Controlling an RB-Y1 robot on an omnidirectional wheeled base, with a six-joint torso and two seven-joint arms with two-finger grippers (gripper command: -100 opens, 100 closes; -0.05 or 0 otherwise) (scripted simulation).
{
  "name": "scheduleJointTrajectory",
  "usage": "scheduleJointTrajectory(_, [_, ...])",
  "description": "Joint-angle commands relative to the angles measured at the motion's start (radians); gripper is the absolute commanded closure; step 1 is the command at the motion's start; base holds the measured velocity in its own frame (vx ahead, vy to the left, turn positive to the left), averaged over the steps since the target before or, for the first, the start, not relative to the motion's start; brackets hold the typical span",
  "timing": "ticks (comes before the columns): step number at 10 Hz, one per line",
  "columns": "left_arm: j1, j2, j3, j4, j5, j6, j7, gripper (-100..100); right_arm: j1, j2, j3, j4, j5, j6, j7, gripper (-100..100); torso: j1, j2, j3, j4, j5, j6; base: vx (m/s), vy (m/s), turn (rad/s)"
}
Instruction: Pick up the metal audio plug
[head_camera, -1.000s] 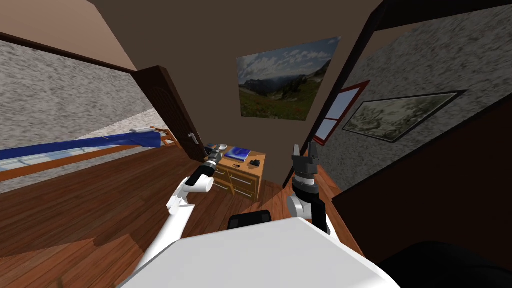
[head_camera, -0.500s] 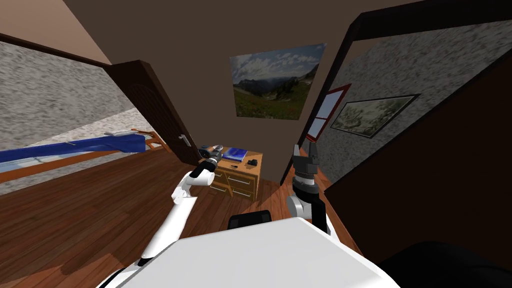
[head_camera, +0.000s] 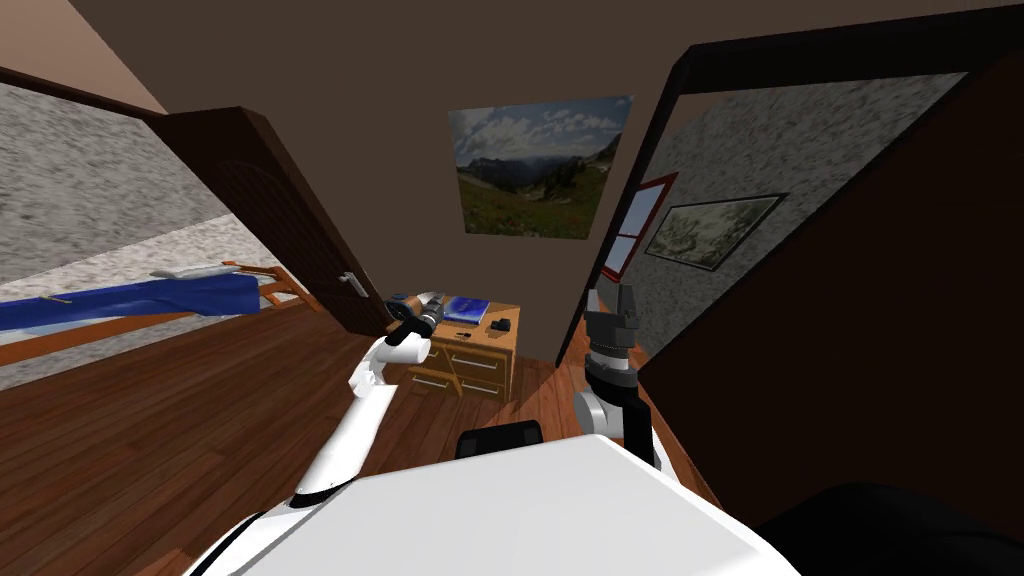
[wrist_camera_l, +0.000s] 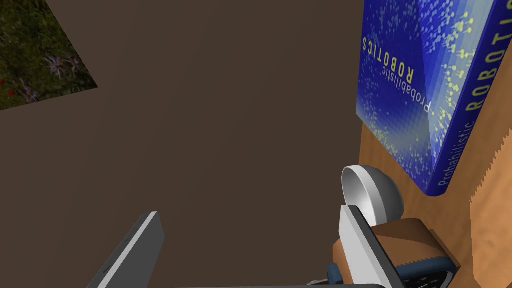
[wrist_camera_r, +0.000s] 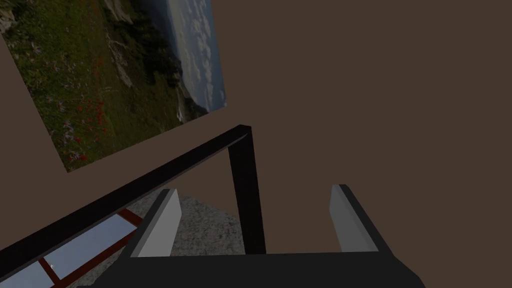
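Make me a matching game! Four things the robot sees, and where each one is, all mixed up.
Things:
1. blue book with yellow lettering
2. mountain landscape picture
3. left gripper
4. right gripper

Places:
A. hanging on the brown wall
B. open, beside a grey dome at the end of the wooden dresser
C. open, held up away from the dresser
D. lying flat on top of the dresser

Pairs: 1-D, 2-A, 3-B, 4-C.
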Motion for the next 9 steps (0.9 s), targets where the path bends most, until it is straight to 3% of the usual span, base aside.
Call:
scheduleJointTrajectory(1, [-0.024,0.007,0.005,0.025,0.007,0.05,-0.002,-100,0.0,0.0,0.0,0.0,0.0,0.0,0.0,0,0.0,0.0,0.0,0.0,0.0,0.0,-0.001,0.037,-0.145])
scheduleJointTrajectory(2, [-0.024,0.007,0.005,0.025,0.007,0.056,-0.002,-100,0.0,0.0,0.0,0.0,0.0,0.0,0.0,0,0.001,0.0,0.0,0.0,0.0,-0.001,-0.005,0.019,0.016])
scheduleJointTrajectory(3, [-0.062,0.012,0.015,0.07,0.013,0.095,-0.008,-100,0.0,0.0,0.0,0.0,0.0,0.0,0.0,0,0.0,0.0,0.0,0.0,0.0,-0.001,-0.001,0.025,-0.191])
scheduleJointTrajectory(5, [-0.062,0.012,0.015,0.07,0.013,0.125,-0.008,-100,0.0,0.0,0.0,0.0,0.0,0.0,0.0,0,0.0,0.0,0.0,0.0,0.0,-0.001,0.0,0.024,-0.097])
scheduleJointTrajectory(6, [-0.097,0.016,0.026,0.116,0.019,0.162,-0.013,-100,0.0,0.0,0.0,0.0,0.0,0.0,0.0,0,0.0,0.0,0.0,0.0,0.0,-0.001,-0.001,0.027,-0.206])
scheduleJointTrajectory(8, [-0.097,0.016,0.026,0.116,0.019,0.193,-0.013,-100,0.0,0.0,0.0,0.0,0.0,0.0,0.0,0,0.0,0.0,0.0,0.0,0.0,-0.001,0.0,0.024,-0.076])
scheduleJointTrajectory(9, [-0.129,0.02,0.037,0.163,0.025,0.234,-0.017,-100,0.0,0.0,0.0,0.0,0.0,0.0,0.0,0,0.0,0.0,0.0,0.0,0.0,-0.001,0.009,0.02,-0.212])
